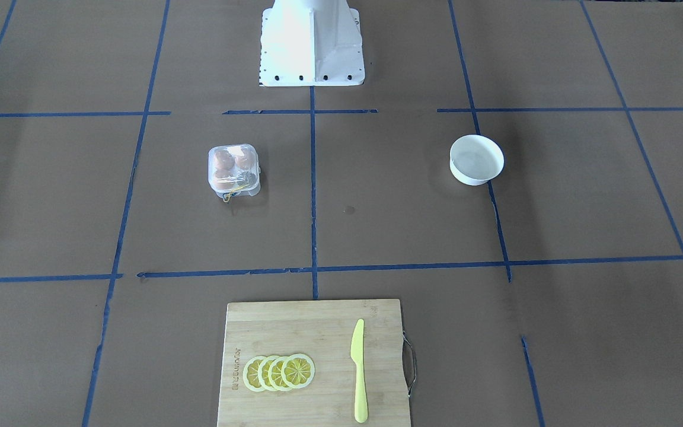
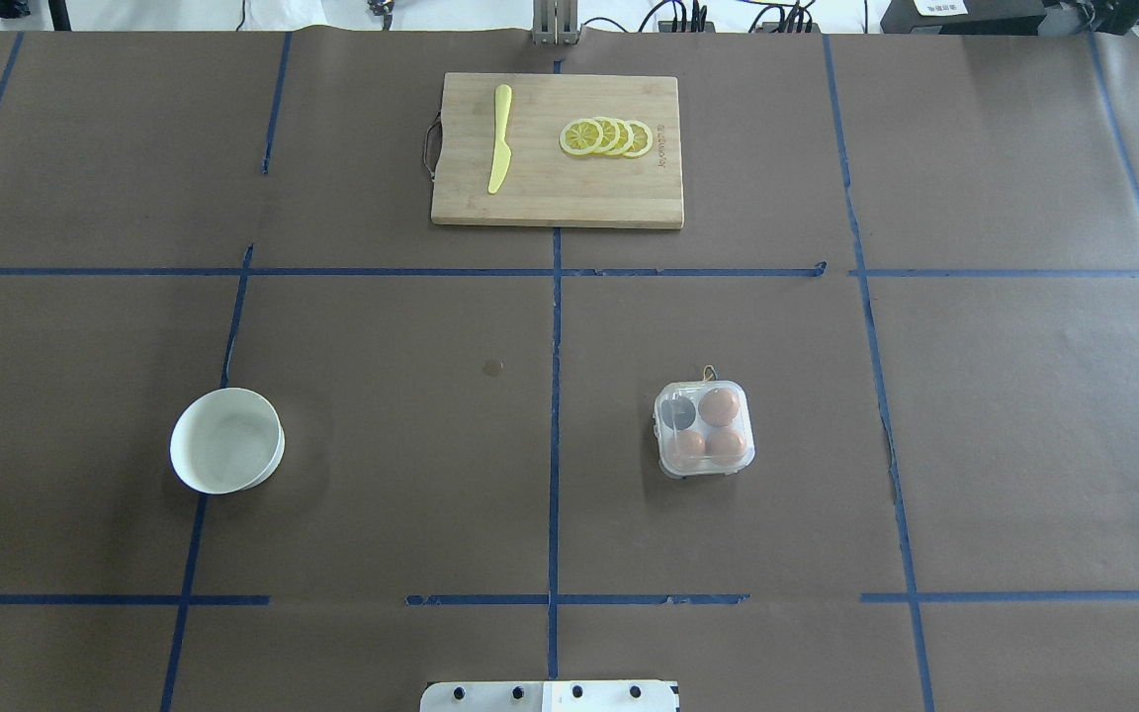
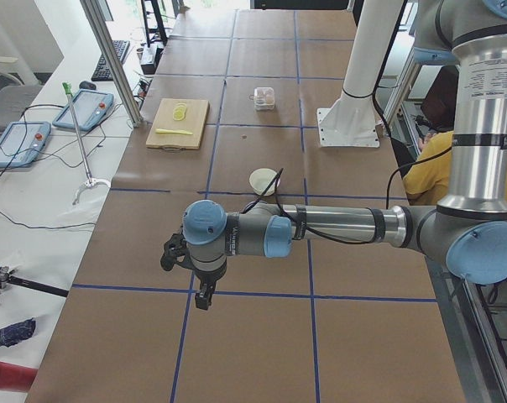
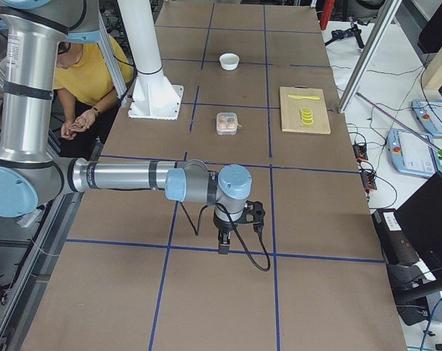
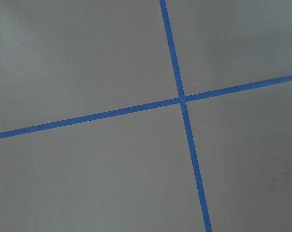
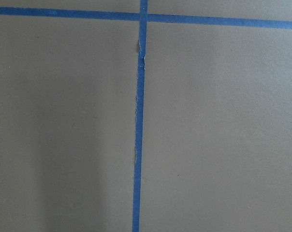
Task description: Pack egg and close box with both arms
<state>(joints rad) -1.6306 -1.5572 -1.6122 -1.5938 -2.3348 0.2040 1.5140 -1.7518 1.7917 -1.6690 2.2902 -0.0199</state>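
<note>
The clear box stands on the brown table on the robot's right side; it also shows in the front view. Three brown eggs lie in it, one of them at the far right cell. The fourth cell looks dark. The lid seems to lie over the cells. No loose egg shows. My left gripper hangs high over bare table far off at the left end. My right gripper hangs likewise at the right end. I cannot tell whether either is open or shut. Both wrist views show only table paper and blue tape.
A white bowl stands on the robot's left side. A wooden cutting board at the far edge carries lemon slices and a yellow knife. The white pedestal stands at the robot's edge. A person in yellow sits behind it.
</note>
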